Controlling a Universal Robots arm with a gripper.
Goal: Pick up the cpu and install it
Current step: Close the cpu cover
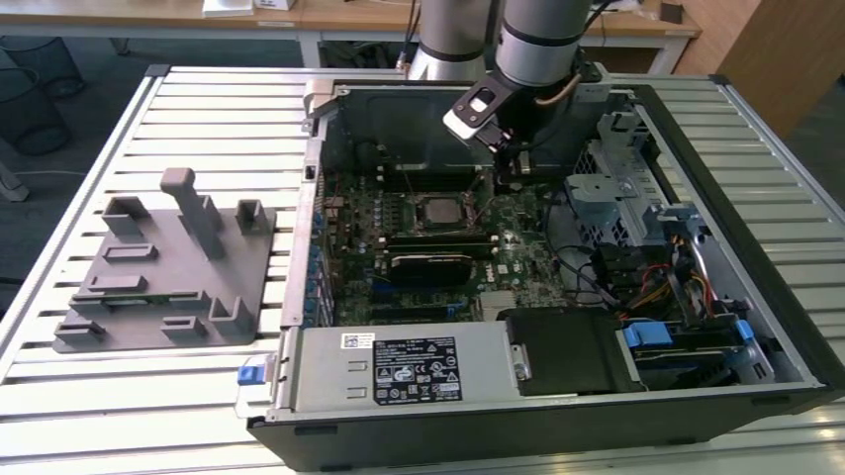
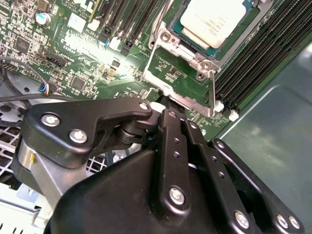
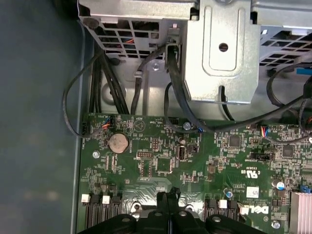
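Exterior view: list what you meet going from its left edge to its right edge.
grey tray with upright posts → cpu sitting in the motherboard socket → gripper → metal drive cage

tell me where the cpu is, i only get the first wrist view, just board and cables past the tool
observer: in the second wrist view the cpu lies flat in the socket, silver top up.
operator: so where is the tool next to it
observer: in that same view the tool has its tip by the edge of the socket's metal frame, apart from the cpu.
operator: and what's outside the case
observer: in the exterior view a grey tray with upright posts sits on the slatted table, at the exterior view's left of the open computer case. The arm reaches down into the case.
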